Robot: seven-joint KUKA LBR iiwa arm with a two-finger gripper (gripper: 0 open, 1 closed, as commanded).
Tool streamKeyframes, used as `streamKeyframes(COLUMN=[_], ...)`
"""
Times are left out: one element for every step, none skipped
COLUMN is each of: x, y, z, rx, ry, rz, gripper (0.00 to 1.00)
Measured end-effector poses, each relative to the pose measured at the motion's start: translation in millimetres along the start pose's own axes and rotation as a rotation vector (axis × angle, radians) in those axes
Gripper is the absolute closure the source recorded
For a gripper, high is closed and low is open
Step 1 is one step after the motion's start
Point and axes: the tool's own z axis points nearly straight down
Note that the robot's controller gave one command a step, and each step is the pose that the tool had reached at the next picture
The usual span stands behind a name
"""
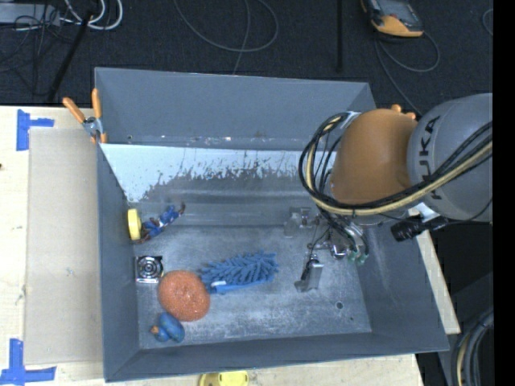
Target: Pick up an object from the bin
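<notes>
While the jaws hang low over the bare floor of the bin (265, 316), right of the blue brush (239, 271), their state cannot be told; best shift left, centre over the bristles, descend straight.

Grey bin (265, 314) floor: blue brush (239, 270), orange ball (183, 295), silver square piece (149, 268), yellow roll (134, 224), blue lump (167, 329).

A: What hides part of the bin's (241, 119) right wall?
B: The orange wrist cover (366, 155).
A: That silver square thing (149, 268), lower left?
B: Too small to name. The yellow piece (221, 379) is cut by the bottom edge.
</notes>
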Motion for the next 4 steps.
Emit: streamKeyframes(x=[-1.2, -1.6, 11.5, -0.9], y=[0.0, 32.5, 57.7, 78.2], z=[-4.4, 39.1, 73.1, 76.0], rx=[0.0, 0.001, 0.0, -0.001], ry=[-0.006, -0.014, -0.005, -0.01], rz=[0.0, -0.055, -0.15, 0.069], gripper=[0.0, 0.0, 0.0, 1.0])
